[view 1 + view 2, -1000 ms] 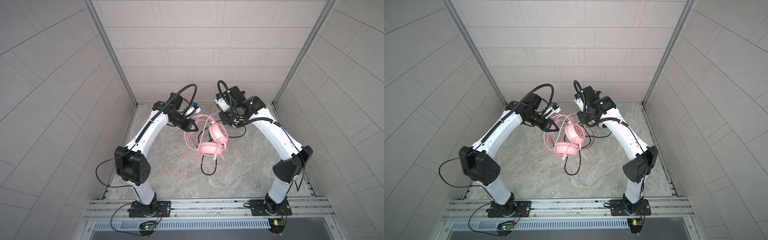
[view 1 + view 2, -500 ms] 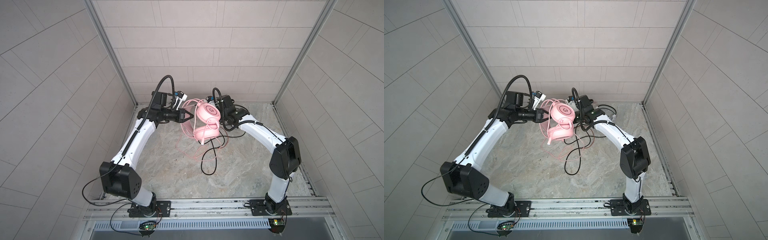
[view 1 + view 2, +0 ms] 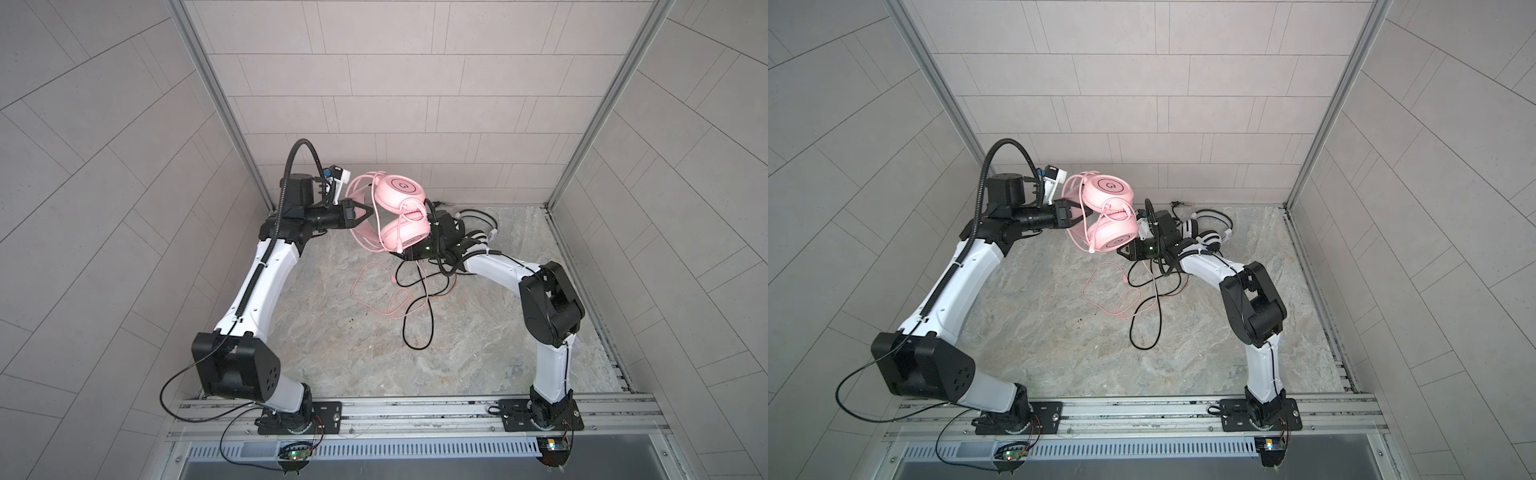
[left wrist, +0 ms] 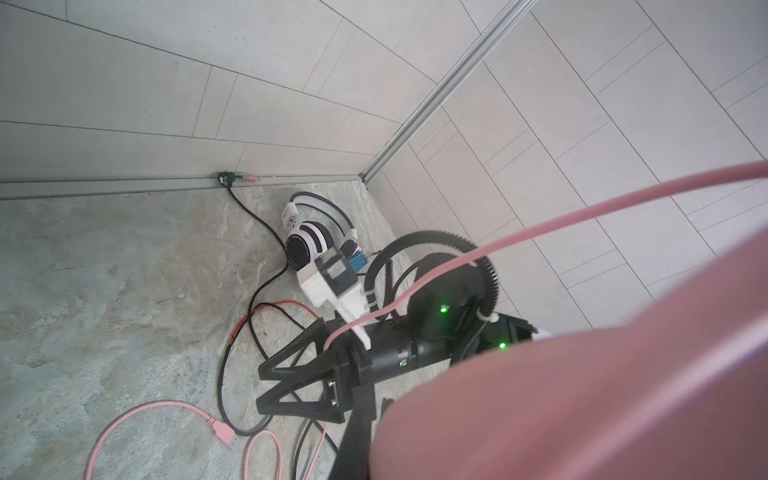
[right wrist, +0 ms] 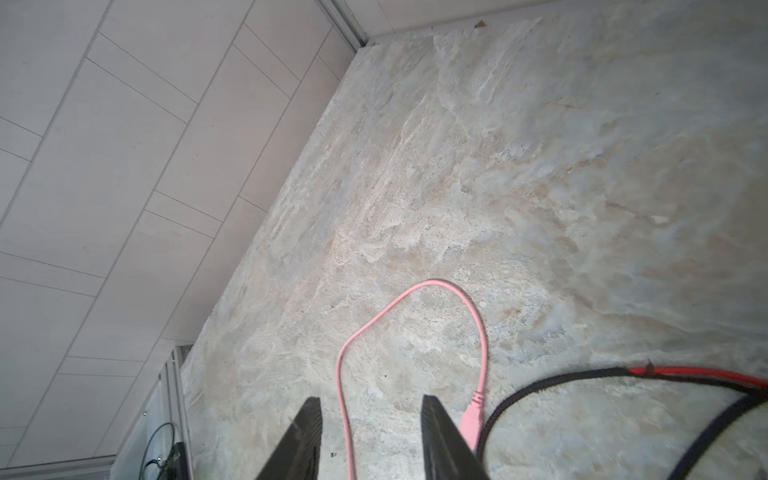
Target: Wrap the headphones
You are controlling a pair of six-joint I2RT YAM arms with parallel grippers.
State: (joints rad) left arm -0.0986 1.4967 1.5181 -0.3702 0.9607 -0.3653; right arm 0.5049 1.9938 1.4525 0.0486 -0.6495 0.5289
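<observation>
In both top views the left gripper is clamped on the headband of the pink headset, which hangs clear of the floor toward 12 o'clock. Its pink cable drops and loops on the floor near the centre, crossing the black cable. The right gripper sits just under the lower earcup, at its 5 o'clock. The striped headset lies behind that arm, toward 1 o'clock of the floor.

The lower right of the left wrist view is filled by the pink headset, close and blurred. Beyond it the right gripper shows its jaws parted. The striped headset rests near the corner with the black cable beside it.

In the right wrist view the right gripper's fingers stand apart over the floor. The pink cable runs loosely between them, ungripped.
</observation>
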